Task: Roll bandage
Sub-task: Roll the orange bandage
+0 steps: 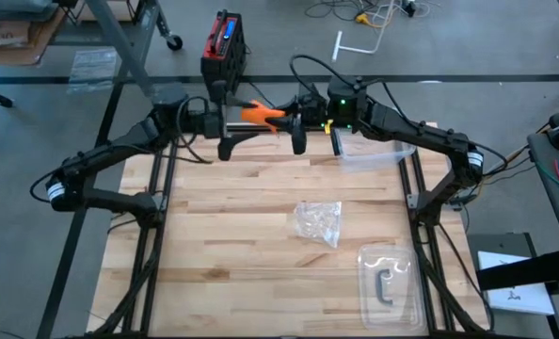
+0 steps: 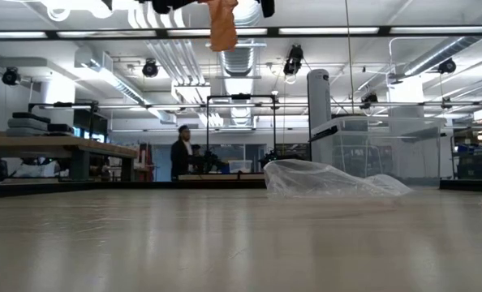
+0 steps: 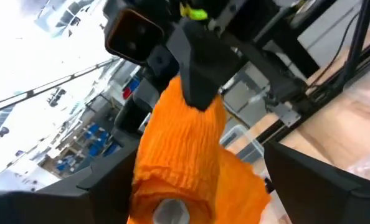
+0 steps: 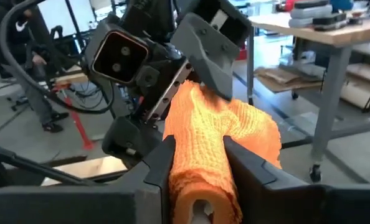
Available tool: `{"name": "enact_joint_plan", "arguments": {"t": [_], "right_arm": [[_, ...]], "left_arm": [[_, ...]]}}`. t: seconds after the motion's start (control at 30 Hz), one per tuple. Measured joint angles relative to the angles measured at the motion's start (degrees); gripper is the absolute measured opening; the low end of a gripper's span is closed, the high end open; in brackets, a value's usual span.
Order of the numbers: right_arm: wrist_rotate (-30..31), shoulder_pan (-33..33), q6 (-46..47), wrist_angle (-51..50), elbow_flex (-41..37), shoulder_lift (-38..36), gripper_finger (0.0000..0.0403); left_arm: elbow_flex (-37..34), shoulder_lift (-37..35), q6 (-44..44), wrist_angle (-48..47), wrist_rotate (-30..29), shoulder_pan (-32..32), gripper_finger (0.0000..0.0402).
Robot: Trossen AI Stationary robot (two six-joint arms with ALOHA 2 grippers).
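Both arms raised, left claw (image 1: 234,123) spread, right claw (image 1: 284,121) clamped.

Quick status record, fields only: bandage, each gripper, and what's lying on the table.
bandage: orange bandage, partly rolled, held in the air between both grippers above the table's far edge
right gripper: right gripper shut on the roll
left gripper: left gripper at the bandage, its fingers either side of the loose end
table: wooden table carries a crumpled clear plastic bag, a clear plastic bin and its clear lid
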Motion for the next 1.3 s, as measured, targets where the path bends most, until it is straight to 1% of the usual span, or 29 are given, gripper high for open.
{"name": "enact_joint_plan", "arguments": {"t": [0.13,0.27,0.33,0.47,0.5,0.63,0.7,0.77,0.9,0.97,1.07,1.17,1.3], "right_arm": [[0.27,-0.07,2.09,-0.13,-0.04,0.02,0.0095],[0.25,-0.2,3.54,-0.1,-0.07,0.02,0.0104],[0.25,-0.18,3.93,0.42,-0.07,0.04,0.0107],[0.27,-0.07,4.29,1.15,-0.12,0.06,0.0107],[0.28,-0.07,4.29,1.08,-0.15,0.07,0.0106],[0.27,-0.07,2.48,0.99,-0.15,0.07,0.0107],[0.3,-0.07,-0.32,0.41,-0.14,0.07,0.0118],[0.3,-0.04,-4.03,-0.67,-0.04,0.0,0.0139],[0.16,0.02,-14.35,-6.08,0.04,-1.2,0.0196],[0.23,-0.15,-19.31,-10.05,-0.11,-2.04,0.0226],[0.45,-0.18,-26.57,-13.03,-0.11,-2.43,0.0263],[2.26,-0.04,-26.11,-9.91,-0.2,-1.31,0.0287],[3.31,0.23,-23.36,-4.35,-0.44,1.21,0.0297]], "left_arm": [[0.0,0.2,0.72,1.26,-1.98,-0.91,0.0305],[0.0,-0.08,0.95,1.47,-1.94,-1.71,0.0273],[0.0,0.1,1.68,1.92,-3.03,-1.76,0.0251],[0.02,1.26,4.26,2.46,-9.05,-2.53,0.0195],[0.0,1.49,4.33,2.5,-9.67,-2.64,0.018],[0.0,1.59,3.87,3.29,-9.82,-2.84,0.0121],[0.0,1.41,3.71,3.21,-9.82,-2.84,0.0097],[0.0,1.07,3.45,2.89,-9.82,-2.86,0.0081],[-0.13,-0.08,0.97,1.98,-9.85,-2.92,0.0074],[-0.02,-1.55,-0.93,3.02,-10.3,-2.67,0.0081],[0.62,-3.13,-4.7,3.15,-10.49,-2.23,0.0089],[1.42,-3.22,-9.35,1.93,-10.18,-2.34,0.0088],[3.22,-3.65,-11.35,0.11,-10.22,-2.23,0.0082]]}}
